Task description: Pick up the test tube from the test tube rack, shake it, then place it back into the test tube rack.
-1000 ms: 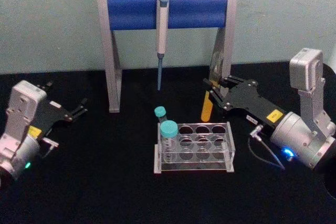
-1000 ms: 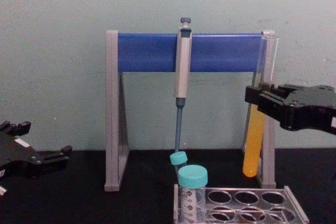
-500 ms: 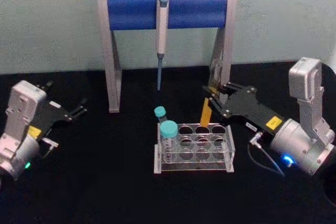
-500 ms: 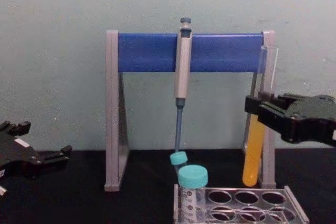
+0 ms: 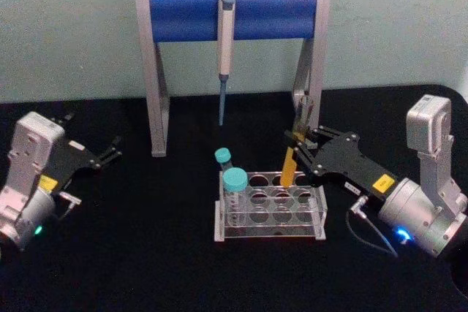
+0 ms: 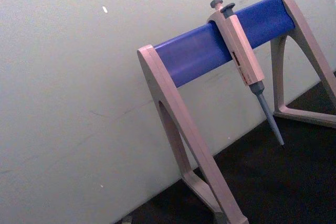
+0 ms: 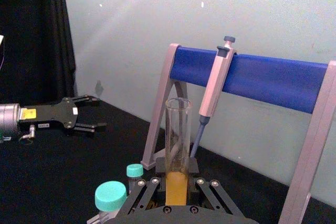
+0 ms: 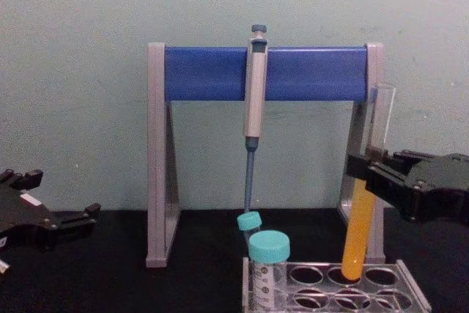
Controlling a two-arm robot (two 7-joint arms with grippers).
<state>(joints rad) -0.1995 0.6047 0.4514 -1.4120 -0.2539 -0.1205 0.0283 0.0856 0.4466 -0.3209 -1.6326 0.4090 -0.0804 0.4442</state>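
The right tool (image 5: pixel 297 148) grips the test tube (image 8: pixel 357 225), tip at the test tube rack's (image 5: pixel 269 234) back row; the left tool (image 5: pixel 113 153) sits open, well left of it.

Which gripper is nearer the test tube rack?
Right. The right gripper holds the test tube at the back of the test tube rack; the left gripper sits far to its left.

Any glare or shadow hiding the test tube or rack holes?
Head view: even light, no hard shadow; orange liquid in the test tube, held by the right gripper, stands out against the black table; left gripper parked far left. Chest view: bottom edge crops the test tube rack. Right wrist view: pipette stand shows through the tube's clear top.
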